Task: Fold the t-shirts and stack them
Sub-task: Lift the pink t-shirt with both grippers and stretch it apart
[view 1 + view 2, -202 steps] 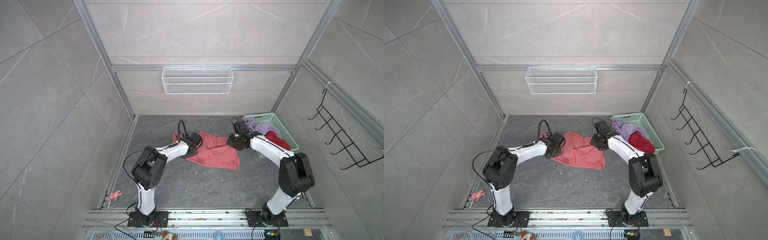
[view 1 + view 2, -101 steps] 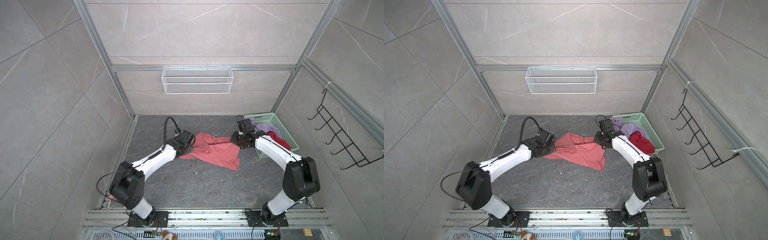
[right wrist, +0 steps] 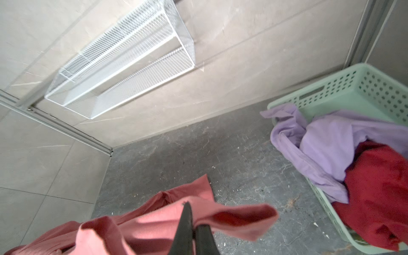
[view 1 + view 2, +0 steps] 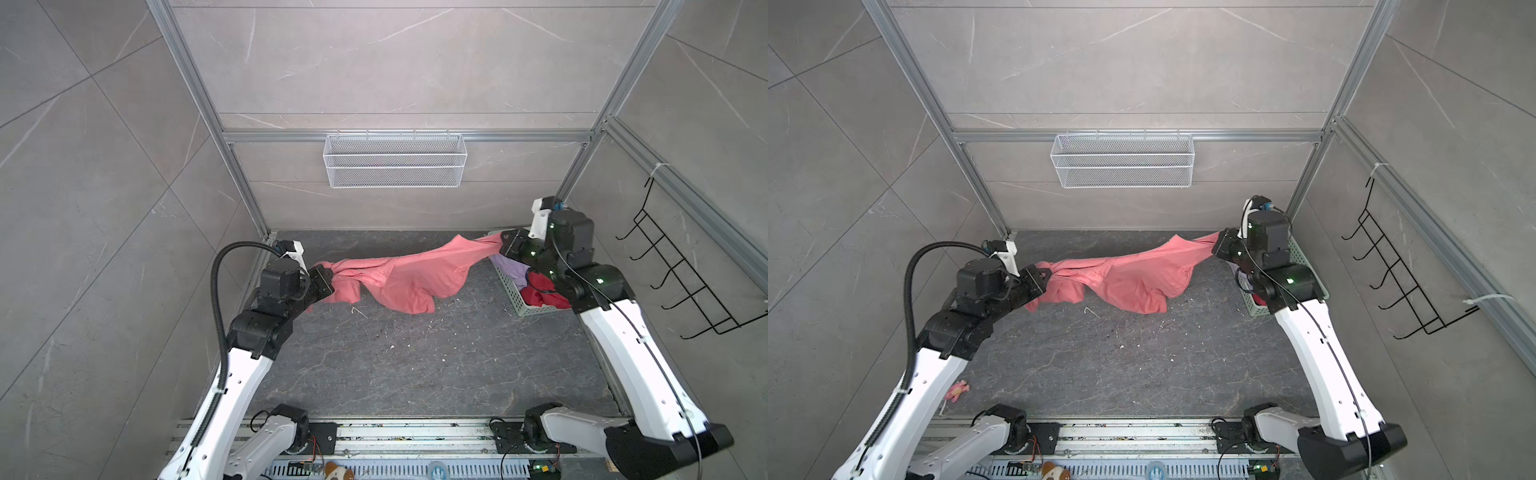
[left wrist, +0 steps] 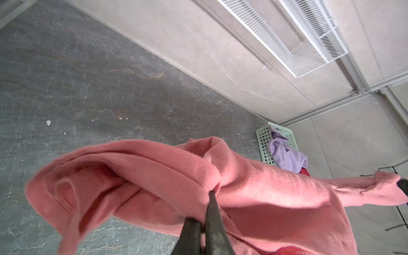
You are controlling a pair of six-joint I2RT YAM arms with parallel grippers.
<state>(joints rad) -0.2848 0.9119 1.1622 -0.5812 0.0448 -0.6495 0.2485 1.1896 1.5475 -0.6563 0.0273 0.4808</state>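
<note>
Basket of pale green perforated plastic holds two crumpled shirts, with a third stretched in the air beside it.
Inside the basket a soft lilac shirt spills over the rim, and a deep red shirt lies bunched against it. The salmon-pink shirt, a matte knit, sags as a wrinkled band over the grey stone-look floor. The right gripper pinches one end just beside the basket, jaws pressed together on cloth. The left gripper pinches the other bunched end, well apart from the basket, jaws likewise clamped on fabric.
</note>
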